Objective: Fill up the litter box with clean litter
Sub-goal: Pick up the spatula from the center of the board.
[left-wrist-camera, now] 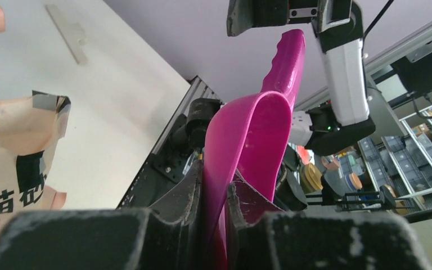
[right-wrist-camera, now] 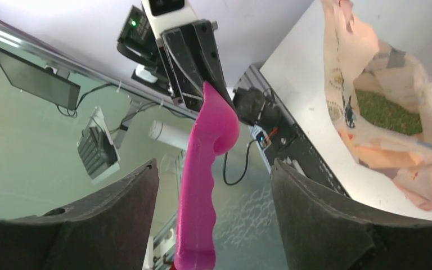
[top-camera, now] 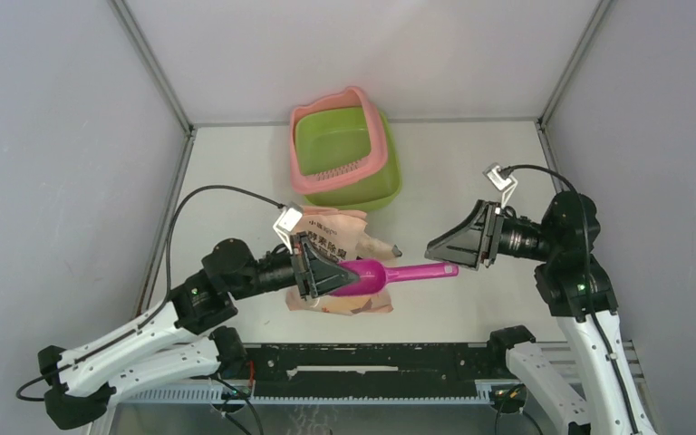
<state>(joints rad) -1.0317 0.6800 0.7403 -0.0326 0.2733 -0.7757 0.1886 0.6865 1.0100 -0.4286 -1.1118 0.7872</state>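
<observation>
Left jaws clench the scoop (top-camera: 390,274) bowl above the bag (top-camera: 337,227); right jaws released, beside its handle.

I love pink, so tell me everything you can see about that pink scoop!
The scoop is bright magenta and looks like smooth, shiny plastic. It has a deep rounded bowl and a long handle with wavy finger bumps. It lies about level, its bowl over the peach bag. The left pincer is shut on the bowl's wall. The handle's end is beside the fingers of the open right pincer, which do not touch it. No litter shows in the bowl.
</observation>
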